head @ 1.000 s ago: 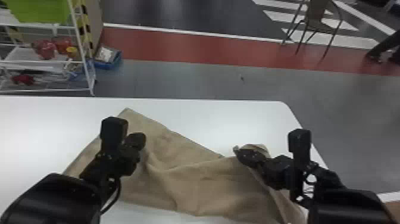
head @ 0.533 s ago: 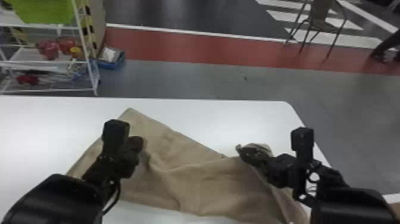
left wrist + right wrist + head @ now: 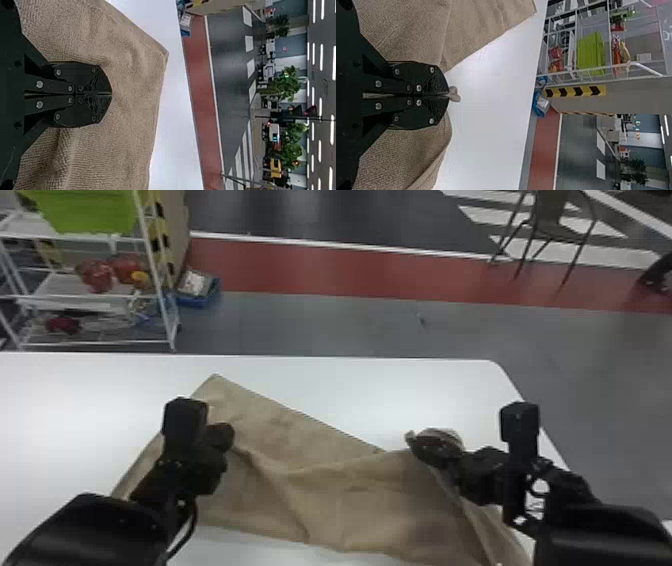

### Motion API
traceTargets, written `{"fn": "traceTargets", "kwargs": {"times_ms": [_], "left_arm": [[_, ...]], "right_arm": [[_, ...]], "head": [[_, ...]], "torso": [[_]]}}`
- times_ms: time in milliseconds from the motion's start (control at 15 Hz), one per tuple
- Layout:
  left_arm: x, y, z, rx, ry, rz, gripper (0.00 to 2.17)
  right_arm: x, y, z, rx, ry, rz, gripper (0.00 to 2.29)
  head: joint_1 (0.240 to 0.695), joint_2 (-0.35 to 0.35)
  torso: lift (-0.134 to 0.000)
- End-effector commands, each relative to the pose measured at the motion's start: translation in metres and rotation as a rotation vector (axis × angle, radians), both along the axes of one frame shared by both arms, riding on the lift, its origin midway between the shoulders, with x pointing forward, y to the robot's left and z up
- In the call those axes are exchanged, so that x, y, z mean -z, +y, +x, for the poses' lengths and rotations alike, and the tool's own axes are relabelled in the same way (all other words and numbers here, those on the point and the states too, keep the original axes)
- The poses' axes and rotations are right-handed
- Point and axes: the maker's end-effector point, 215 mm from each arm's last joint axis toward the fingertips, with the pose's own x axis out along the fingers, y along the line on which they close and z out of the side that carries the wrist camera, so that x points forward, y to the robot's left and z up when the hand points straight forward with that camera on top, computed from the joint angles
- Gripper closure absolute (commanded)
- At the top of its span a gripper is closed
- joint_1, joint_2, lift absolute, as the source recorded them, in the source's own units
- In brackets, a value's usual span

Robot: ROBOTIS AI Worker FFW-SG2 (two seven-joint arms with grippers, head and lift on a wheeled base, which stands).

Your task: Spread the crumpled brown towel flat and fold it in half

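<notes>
The brown towel (image 3: 325,500) is spread across the white table (image 3: 370,390) in front of me, lying slantwise, one pointed corner reaching toward the table's far edge on the robot's left. It isn't smooth: creases run across its middle, and the part on the robot's right is rumpled and doubled over. The left gripper (image 3: 225,435) is over the towel near that far corner, its two black fingers (image 3: 97,79) closed together; whether any cloth is caught between them, I can't tell. The right gripper (image 3: 416,443) is at the towel's far edge on the other side, and that one clearly has hold of it — a small nub of cloth pokes out past its pinched tips, with loose folds hanging around them. Beyond the table, on the robot's left, there's a white wire rack (image 3: 163,297) with a lime-green bin (image 3: 90,212) on it — and a metal-legged chair (image 3: 550,212) farther off on the right.
</notes>
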Motion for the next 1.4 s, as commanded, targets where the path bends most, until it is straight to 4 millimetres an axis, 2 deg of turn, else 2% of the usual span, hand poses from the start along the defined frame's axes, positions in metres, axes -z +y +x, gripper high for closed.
{"fn": "traceTargets", "kwargs": {"times_ms": [0, 200, 467, 533, 600, 800, 867, 933, 1067, 1133, 1333], "left_arm": [[0.009, 0.020, -0.006, -0.030, 0.014, 0.009, 1.79], [0.008, 0.052, -0.017, -0.080, 0.012, 0.010, 1.79], [0.000, 0.081, -0.048, -0.115, 0.016, 0.028, 1.79], [-0.005, 0.081, -0.055, -0.111, 0.018, 0.024, 1.79], [-0.016, 0.088, -0.060, -0.125, 0.014, 0.023, 1.79], [-0.060, 0.088, -0.062, -0.122, -0.061, -0.017, 1.76], [-0.069, 0.085, -0.058, -0.120, -0.077, -0.036, 1.65], [-0.083, 0.079, -0.047, -0.109, -0.109, -0.049, 1.42], [-0.083, 0.065, -0.016, -0.086, -0.116, -0.050, 0.49], [-0.075, 0.061, -0.001, -0.078, -0.103, -0.048, 0.33], [-0.069, 0.054, 0.039, -0.058, -0.136, -0.040, 0.31]], "right_arm": [[-0.001, 0.004, 0.002, -0.007, 0.000, 0.001, 1.12], [0.000, 0.014, 0.001, -0.020, 0.012, 0.007, 1.12], [0.000, 0.032, 0.002, -0.046, 0.017, 0.004, 1.12], [-0.001, 0.032, 0.003, -0.045, 0.019, 0.005, 1.12], [-0.003, 0.032, 0.006, -0.044, 0.014, 0.002, 1.12], [-0.005, 0.026, 0.009, -0.034, 0.010, -0.004, 1.12], [-0.005, 0.023, 0.009, -0.027, 0.009, -0.006, 1.12], [-0.005, 0.021, 0.009, -0.024, 0.007, -0.004, 1.12], [-0.006, 0.015, 0.009, -0.015, 0.002, 0.000, 1.12], [-0.005, 0.008, 0.009, -0.003, 0.001, 0.001, 1.12], [-0.003, -0.009, 0.004, 0.028, 0.005, 0.001, 1.12]], "head": [[0.695, -0.165], [0.695, -0.133], [0.695, -0.076], [0.695, -0.066], [0.695, -0.055], [0.695, -0.037], [0.695, -0.035], [0.695, -0.037], [0.695, -0.049], [0.695, -0.057], [0.695, -0.081]], "torso": [[-0.122], [-0.122], [-0.122], [-0.122], [-0.122], [-0.122], [-0.122], [-0.122], [-0.122], [-0.122], [-0.122]]}}
